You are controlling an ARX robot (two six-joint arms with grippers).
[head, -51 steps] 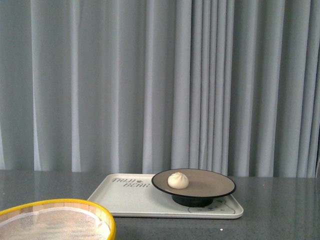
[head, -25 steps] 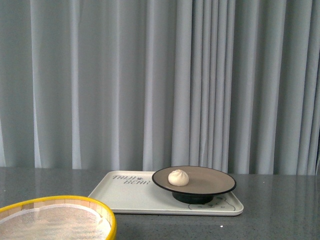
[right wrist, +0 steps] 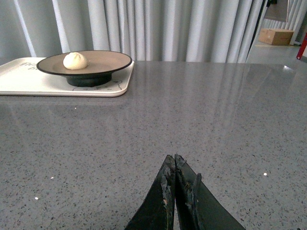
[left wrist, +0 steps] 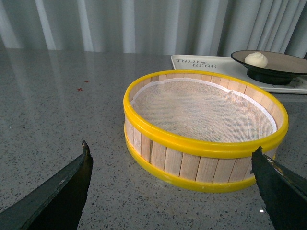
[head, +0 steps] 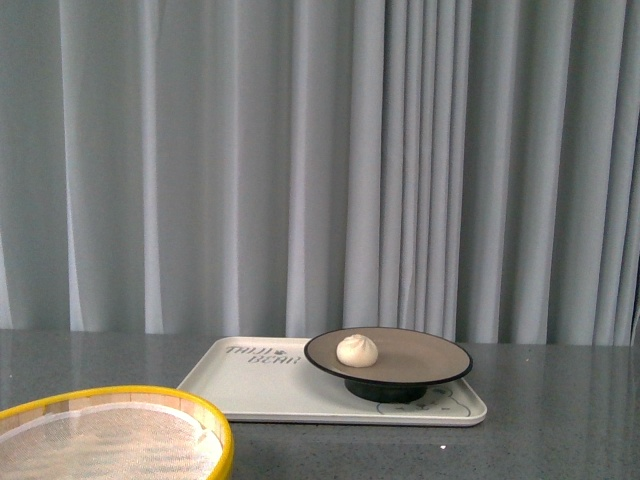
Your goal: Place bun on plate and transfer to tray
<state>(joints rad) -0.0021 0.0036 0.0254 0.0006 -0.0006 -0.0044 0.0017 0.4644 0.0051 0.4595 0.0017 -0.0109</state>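
bun (head: pixel 357 350) on plate (head: pixel 420 355) | plate on tray (head: pixel 250 385), task looks complete | left gripper (left wrist: pixel 172 163) spread wide, empty | right gripper (right wrist: pixel 174 165) pinched together, empty

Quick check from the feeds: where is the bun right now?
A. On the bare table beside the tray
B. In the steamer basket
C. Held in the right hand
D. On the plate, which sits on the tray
D: the bun rests on the plate, which stands on the tray; the basket holds nothing, and the right hand is shut on nothing, away from the tray.
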